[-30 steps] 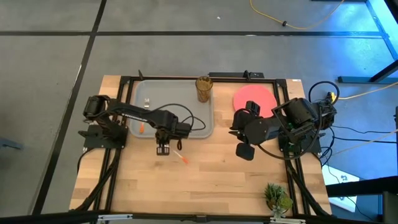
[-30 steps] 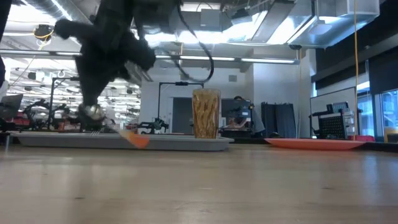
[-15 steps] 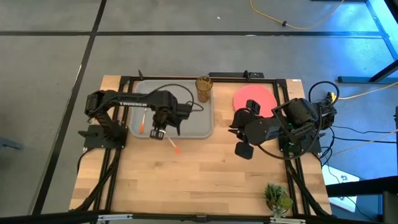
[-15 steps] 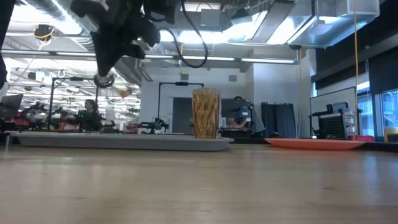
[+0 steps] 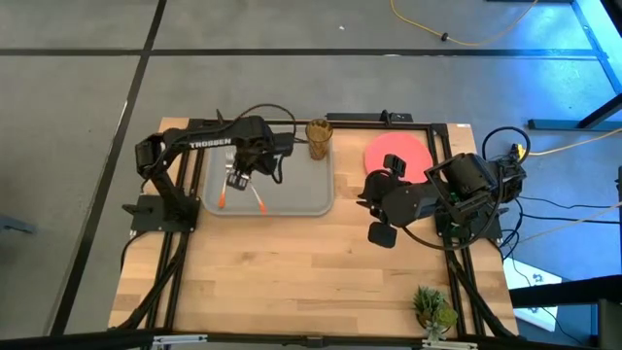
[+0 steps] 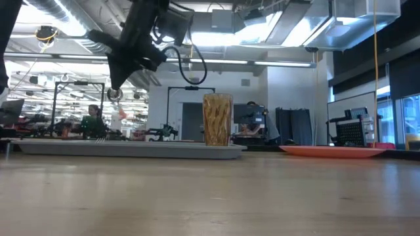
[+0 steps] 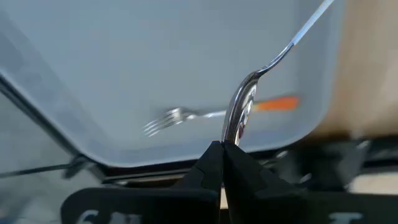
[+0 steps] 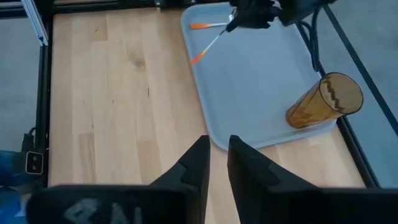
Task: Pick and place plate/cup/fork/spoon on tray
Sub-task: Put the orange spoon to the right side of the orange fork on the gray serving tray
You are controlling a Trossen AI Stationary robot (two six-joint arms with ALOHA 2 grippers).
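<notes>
the left tool is clamped on the spoon, high over the tray at the upper left. lower it beside the fork, then release gently. the right tool waits, fingers slightly apart.

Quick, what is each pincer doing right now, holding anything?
Left pincer: closed on the spoon, held over the tray.
Right pincer: slightly open, empty, waiting above the table.

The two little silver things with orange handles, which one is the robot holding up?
The silver, oval-bowled spoon, pinched by its bowl in the left gripper above the grey tray. The tined fork lies flat on the tray.
</notes>
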